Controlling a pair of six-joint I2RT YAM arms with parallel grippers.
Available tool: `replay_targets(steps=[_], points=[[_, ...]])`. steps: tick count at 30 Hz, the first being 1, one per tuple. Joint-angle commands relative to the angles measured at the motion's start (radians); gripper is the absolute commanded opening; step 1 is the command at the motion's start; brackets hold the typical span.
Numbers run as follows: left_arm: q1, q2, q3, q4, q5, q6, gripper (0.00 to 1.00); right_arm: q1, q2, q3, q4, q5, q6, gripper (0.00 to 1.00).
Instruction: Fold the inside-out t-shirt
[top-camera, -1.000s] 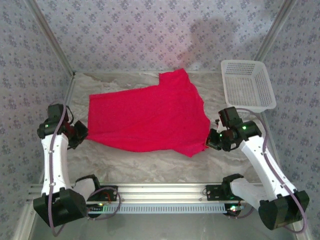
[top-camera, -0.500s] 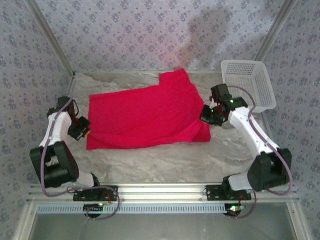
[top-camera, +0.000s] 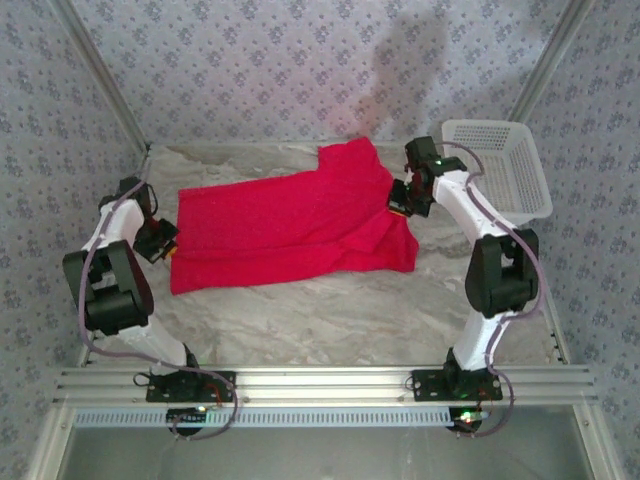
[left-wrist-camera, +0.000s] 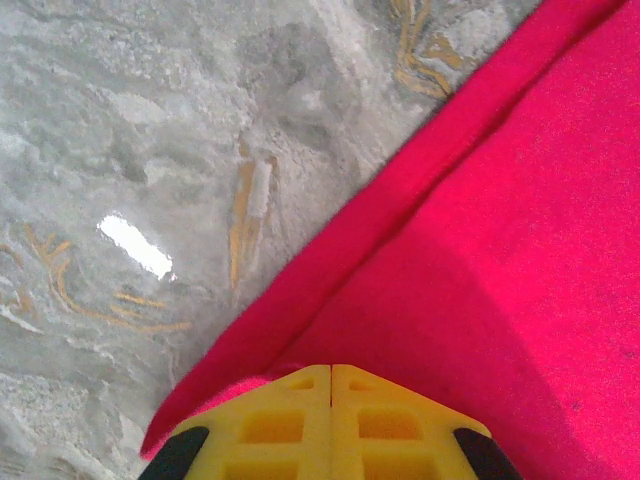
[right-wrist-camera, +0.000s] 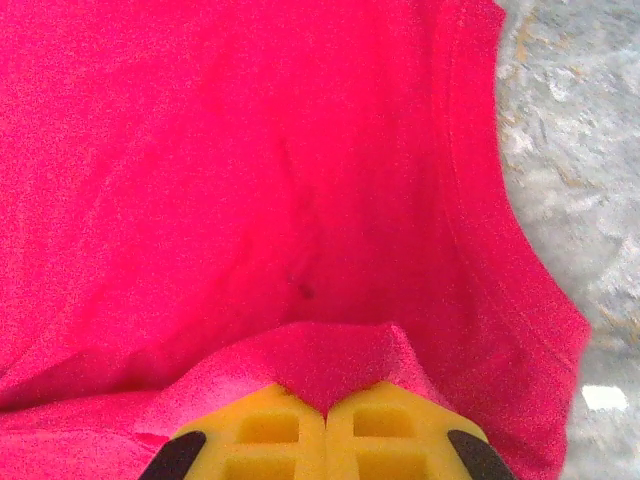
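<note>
The inside-out t-shirt (top-camera: 280, 225) lies spread over the middle of the table, bright red, with its near right part doubled back on itself. At the shirt's left edge my left gripper (top-camera: 160, 240) is shut. In the left wrist view its yellow fingertips (left-wrist-camera: 330, 370) meet, with a folded edge of the red cloth (left-wrist-camera: 480, 250) bunched against them. My right gripper (top-camera: 400, 195) is over the shirt's right side. In the right wrist view it (right-wrist-camera: 328, 400) is shut on a peak of cloth that rises from between the fingers above the flat shirt (right-wrist-camera: 250, 150).
A white mesh basket (top-camera: 495, 165) stands at the far right corner, just right of the right arm. The marbled table top (top-camera: 330, 320) shows bare between the shirt and the near rail. Patterned walls close in the back and both sides.
Both arms reached away from the near edge. The right gripper carried the shirt's near right corner back over the shirt; the left moved farther along the left edge. The near hem shifted away.
</note>
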Motion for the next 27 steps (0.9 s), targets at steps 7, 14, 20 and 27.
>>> replay_targets(steps=[7, 14, 20, 27], points=[[0.008, 0.1, 0.07, -0.007, -0.054, 0.03, 0.06, -0.017, 0.247, 0.279, -0.092, -0.004, -0.04, 0.0], [-0.052, 0.023, 0.098, -0.02, -0.13, 0.018, 0.42, 0.0, 0.248, 0.383, -0.196, 0.026, -0.094, 0.39], [-0.172, -0.193, -0.111, 0.123, 0.017, -0.048, 0.41, 0.074, 0.08, 0.019, -0.006, -0.066, -0.04, 0.41], [-0.205, -0.231, -0.249, 0.194, 0.128, -0.08, 0.38, 0.11, 0.127, -0.099, 0.108, -0.126, 0.016, 0.42]])
